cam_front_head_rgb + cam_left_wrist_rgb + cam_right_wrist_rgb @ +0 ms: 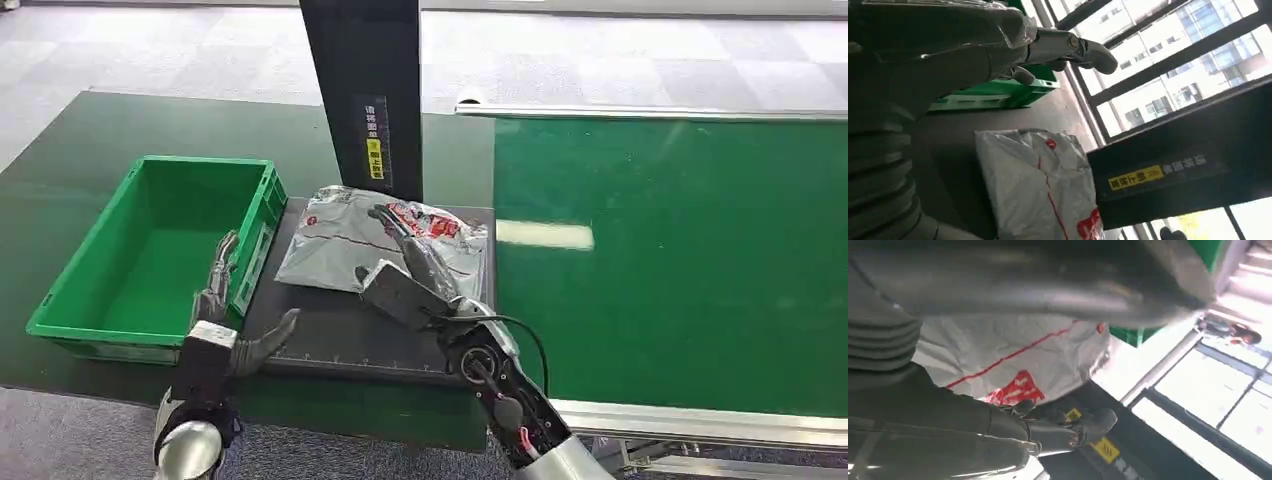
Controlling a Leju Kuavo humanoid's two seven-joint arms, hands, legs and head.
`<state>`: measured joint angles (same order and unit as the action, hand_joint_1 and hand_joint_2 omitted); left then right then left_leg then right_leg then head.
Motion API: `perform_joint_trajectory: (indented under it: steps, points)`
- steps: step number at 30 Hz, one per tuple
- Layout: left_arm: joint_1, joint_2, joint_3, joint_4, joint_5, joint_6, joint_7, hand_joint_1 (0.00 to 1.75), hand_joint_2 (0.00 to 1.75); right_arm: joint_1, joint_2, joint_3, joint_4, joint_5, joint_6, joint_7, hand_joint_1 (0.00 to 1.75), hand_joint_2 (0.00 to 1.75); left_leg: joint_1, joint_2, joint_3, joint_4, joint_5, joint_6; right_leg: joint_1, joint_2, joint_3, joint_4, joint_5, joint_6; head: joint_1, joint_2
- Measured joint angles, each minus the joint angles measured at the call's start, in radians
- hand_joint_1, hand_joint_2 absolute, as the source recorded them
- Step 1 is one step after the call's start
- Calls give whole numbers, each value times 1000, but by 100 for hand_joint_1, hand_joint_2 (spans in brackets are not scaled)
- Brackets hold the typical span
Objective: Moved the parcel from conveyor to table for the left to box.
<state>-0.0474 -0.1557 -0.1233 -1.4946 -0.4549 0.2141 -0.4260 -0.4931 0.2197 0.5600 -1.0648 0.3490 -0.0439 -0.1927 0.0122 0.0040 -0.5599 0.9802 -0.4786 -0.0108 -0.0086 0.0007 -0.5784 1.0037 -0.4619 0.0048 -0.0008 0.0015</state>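
1. Right hand reaches fwd over the parcel, fingers stretched along its top; I can't tell from my feeds whether they press on it or grip it. In the right wrist view the thumb and darker fingers sit spread around the bag's red-printed end, nothing clearly pinched.
2. Left hand is up at the near right corner of the green crate, fingers apart, holding nothing. Left wrist view shows its fingertips out in open air above the crate edge.
3. Parcel = a grey-white poly bag w/ red line and red print. It lies flat on the dark mat on the table, just beside the crate, not in it, and off the conveyor.
4. Black post w/ a yellow label stands right behind the parcel.
5. Green conveyor belt runs on my right side, touching the mat's edge.
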Motion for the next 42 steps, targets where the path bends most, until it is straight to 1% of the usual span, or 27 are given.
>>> perform_joint_trajectory:
  steps: [4, 8, 13, 17, 18, 20, 25, 32, 33, 34, 35, 36, 39, 42]
  points:
    - [-93, 5, -85, 85, -139, 49, 53, 0, 175, 51, -13, -42, -62, -58, -47, -66, 0, 0, 0, 0, 0, 0, 0, 0, 0, 0, 0, 0, 0, 0, 0, 0]
    - [-204, -2, -162, 232, -256, 92, 75, 0, 175, 109, -28, -77, -137, -94, -92, -110, 0, 0, 0, 0, 0, 1, 0, 0, 0, 0, -1, 0, 0, 0, 0, 0]
    - [-353, -44, -228, 478, -269, 59, 74, 0, 175, 176, -46, -107, -222, -146, -116, -162, 0, 0, 0, 1, 0, 0, 0, 0, 0, 0, 0, 0, 0, 0, 0, 0]
    - [-457, -79, -273, 681, -295, 67, 72, 0, 175, 214, -61, -116, -271, -173, -116, -198, 0, 0, 0, 1, 0, 1, 0, 0, 0, 0, -1, 0, 0, 0, 0, 0]
    - [-480, -89, -284, 725, -307, 75, 73, 0, 175, 223, -63, -116, -285, -176, -116, -204, 0, 175, 0, 0, -1, 1, 0, 0, 0, 0, 0, 0, 0, 0, 0, 0]
    - [-515, -105, -306, 804, -339, 88, 85, 0, 175, 236, -65, -116, -308, -181, -121, -215, 0, 175, 0, 2, -1, 1, 0, 0, 0, 0, -1, 0, 0, 0, 0, 0]
    - [-579, -136, -362, 950, -409, 93, 130, 0, 175, 254, -71, -117, -347, -189, -132, -226, 0, 175, 0, 1, -1, 0, 0, 0, 0, 0, -1, 0, 0, 0, 0, 0]
    - [-626, -172, -437, 1080, -493, 118, 259, 0, 175, 272, -77, -117, -373, -197, -143, -233, 0, 175, 0, 1, -1, 0, 0, 0, 0, 0, -1, 0, 0, 0, 0, 0]
    - [-629, -176, -446, 1091, -500, 126, 283, 51, 175, 273, -77, -118, -373, -199, -144, -233, 0, 175, 0, 1, -1, 0, 0, 0, 0, 0, -1, 0, 0, 0, 0, 0]
    - [-630, -180, -455, 1097, -506, 132, 305, 91, 175, 274, -77, -117, -373, -200, -144, -234, 0, 175, 0, 1, -1, 0, 0, 0, 0, 0, -1, 0, 0, 0, 0, 0]
    - [-631, -182, -466, 1104, -516, 137, 328, 168, 175, 274, -77, -117, -373, -202, -144, -234, 0, 175, 0, 1, -1, 0, 0, 0, 0, 0, -1, 0, 0, 0, 0, 0]
    - [-631, -185, -481, 1110, -531, 148, 358, 175, 175, 274, -77, -117, -373, -202, -144, -234, 0, 175, 0, 1, -1, 0, 0, 0, 0, 0, -1, 0, 0, 0, 0, 0]
    - [-631, -191, -541, 1121, -567, 206, 452, 175, 175, 276, -77, -115, -373, -205, -144, -236, 0, 175, 0, 1, -1, 0, 0, 0, 0, 0, -1, 0, 0, 0, 0, 0]
    - [-631, -196, -604, 1130, -572, 270, 513, 175, 175, 280, -75, -113, -374, -208, -146, -238, 0, 175, 0, 1, -1, 0, 0, 0, 0, 0, -1, 0, 0, 0, 0, 0]
